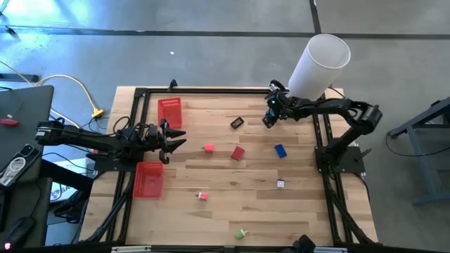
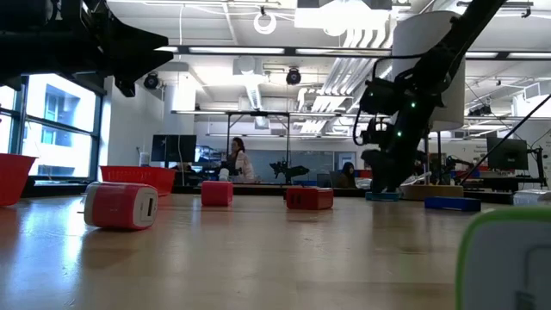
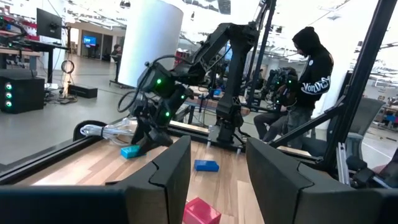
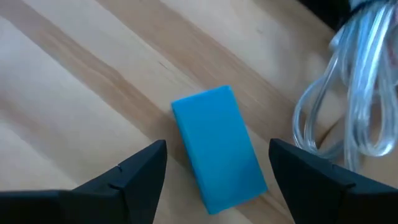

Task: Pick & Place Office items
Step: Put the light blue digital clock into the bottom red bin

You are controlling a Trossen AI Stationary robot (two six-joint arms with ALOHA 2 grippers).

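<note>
A teal block (image 4: 217, 149) lies flat on the wooden table near its far right corner. My right gripper (image 4: 217, 146) (image 1: 269, 118) slants down over it, open, one finger on each side and neither touching. The left wrist view shows the same block (image 3: 129, 151) under that gripper. My left gripper (image 1: 172, 137) (image 3: 217, 146) waits open and empty at the table's left. Other office items lie spread out: black (image 1: 237, 123), pink (image 1: 209, 148), red (image 1: 238, 153), blue (image 1: 280, 150), white (image 1: 280, 184), pink-and-white (image 1: 202, 196), green (image 1: 241, 233).
Two red mesh baskets (image 1: 169, 112) (image 1: 148, 179) stand at the left by my left gripper. A big white cylinder (image 1: 320, 63) stands past the far right corner. A coil of clear cable (image 4: 348, 106) lies close beside the teal block. A person (image 3: 311, 81) is beyond the table.
</note>
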